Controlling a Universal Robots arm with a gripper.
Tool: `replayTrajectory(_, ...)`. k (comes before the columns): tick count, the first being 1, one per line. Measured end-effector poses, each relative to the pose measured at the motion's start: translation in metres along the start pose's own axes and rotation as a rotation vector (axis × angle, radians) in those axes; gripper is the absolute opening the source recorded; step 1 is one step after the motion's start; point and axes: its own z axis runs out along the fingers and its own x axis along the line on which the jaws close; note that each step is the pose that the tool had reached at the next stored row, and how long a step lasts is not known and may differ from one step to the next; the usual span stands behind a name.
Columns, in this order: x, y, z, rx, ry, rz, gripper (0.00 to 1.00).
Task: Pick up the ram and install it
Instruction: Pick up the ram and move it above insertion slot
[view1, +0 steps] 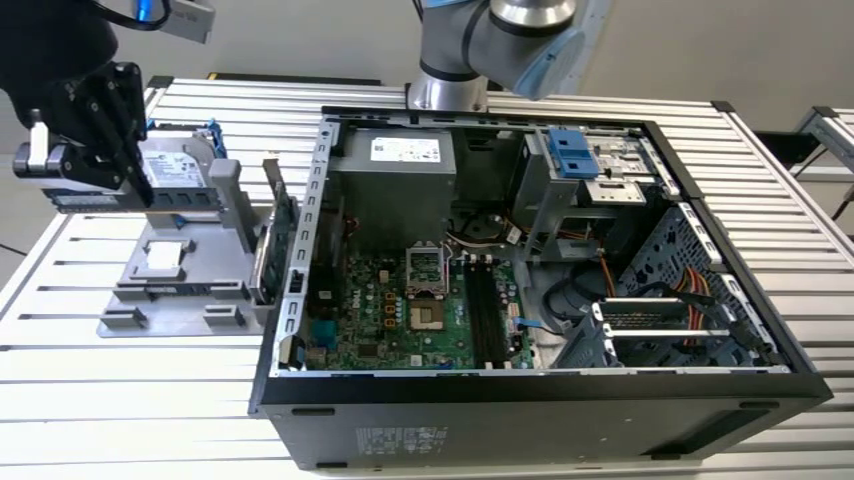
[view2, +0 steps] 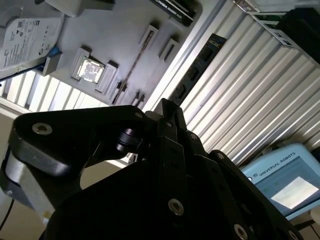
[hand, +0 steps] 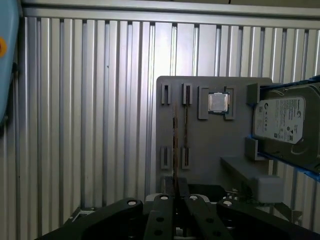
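Note:
The ram (view2: 199, 66) is a dark, narrow stick with black chips that reaches out from my fingertips over the slatted table. My gripper (view2: 169, 106) is shut on the ram near its middle. In the first wrist view the ram (hand: 174, 145) shows edge-on as a thin line running out from the gripper (hand: 175, 183). In the exterior view the gripper (view1: 136, 194) hangs at the far left above the grey fixture plate (view1: 174, 295), with the ram (view1: 91, 200) lying level across its fingertips. It is well apart from the open computer case (view1: 694, 390).
The fixture plate also carries a silver hard drive (view1: 174, 165) with blue rails, a processor chip (hand: 217, 102) and another thin stick (hand: 186, 125) on edge in its slots. A card (view1: 274, 230) stands between plate and case. The motherboard's long slots (view1: 483, 310) lie mid-case.

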Motion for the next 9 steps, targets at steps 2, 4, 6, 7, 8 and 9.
replayTrajectory(2,0.0000,-0.0022,0.0000,-0.0001,0.0000,0.000,0.00)
replayTrajectory(4,0.0001,-0.0042,0.0000,0.0000,0.0000,0.000,0.00)
replayTrajectory(6,0.0001,-0.0058,0.0000,0.0000,0.0000,0.000,0.00)
replayTrajectory(7,0.0001,-0.0067,0.0000,0.0000,0.0000,0.000,0.00)
replayTrajectory(8,0.0002,-0.0075,0.0000,0.0000,0.0000,0.000,0.00)
replayTrajectory(9,0.0002,-0.0084,0.0000,0.0000,0.0000,0.000,0.00)
